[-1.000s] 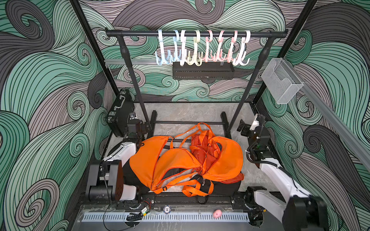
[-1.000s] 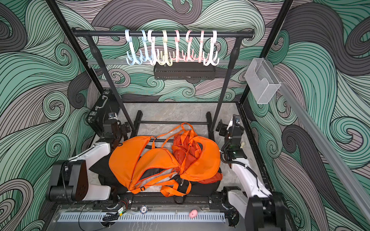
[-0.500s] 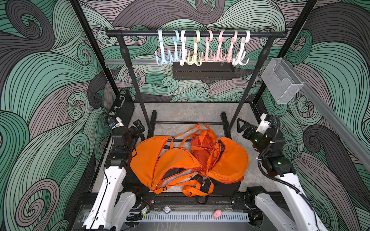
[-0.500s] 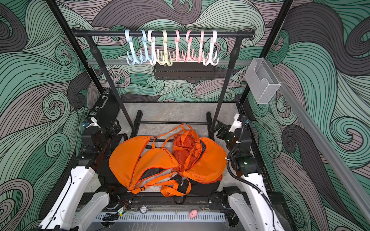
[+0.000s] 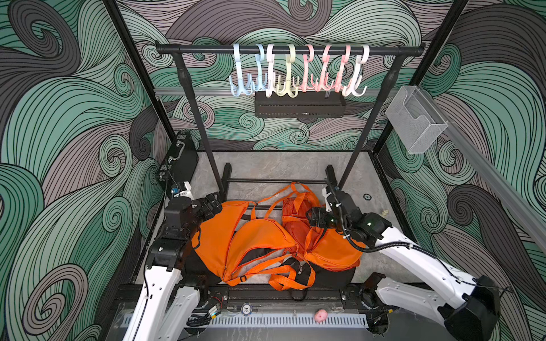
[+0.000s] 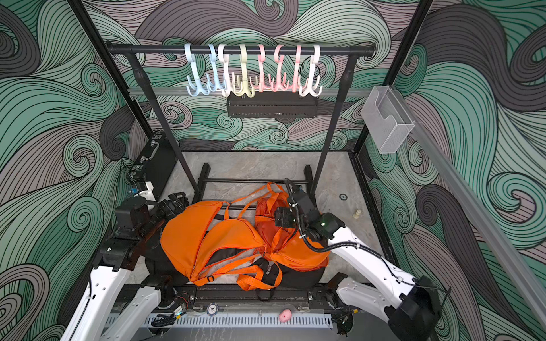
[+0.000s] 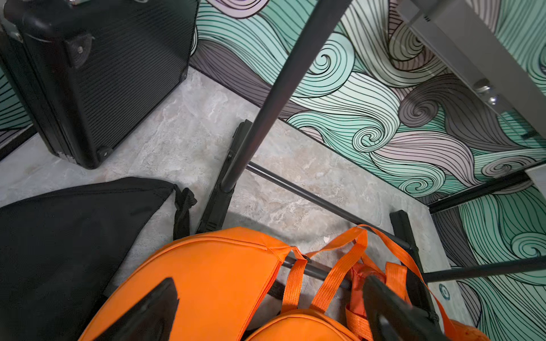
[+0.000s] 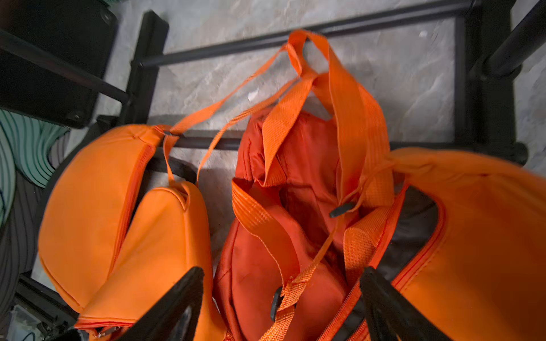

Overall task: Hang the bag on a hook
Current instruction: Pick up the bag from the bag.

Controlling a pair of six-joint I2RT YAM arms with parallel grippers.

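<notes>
**Operator:** Top views. Report each tool.

**Arm:** In both top views my left tool [image 5: 212, 203] is released, with its jaws apart. It holds nothing and sits at the edge of the large orange bag [image 5: 218, 236]. My right tool [image 5: 313, 217] is also released. It hangs low over the dark orange bag [image 5: 292, 208], which lies on the tabletop [image 5: 280, 165] in the pile between my two tools. A third orange bag [image 5: 334, 254] lies under my right wrist. The hooks [image 5: 298, 79] hang from the rail [image 5: 206, 48], high above and beyond both tools.

**Operator:** Left wrist view.

**Arm:** My left tool [image 7: 270, 285] shows both fingers [image 7: 147, 310] spread wide. The large orange bag fills the space beneath and between them. Its straps cross the rack's base bar [image 7: 316, 271] just ahead of the tool. A black bag [image 7: 59, 236] lies beside the tool, and a black case [image 7: 103, 73] stands farther ahead.

**Operator:** Right wrist view.

**Arm:** My right tool [image 8: 282, 274] has its fingers [image 8: 177, 298] apart and nothing clamped. The dark orange bag and one strap [image 8: 298, 283] lie between them. I cannot tell whether either finger touches the fabric. The handle loop [image 8: 348, 103] extends ahead of the tool and lies slack.
</notes>
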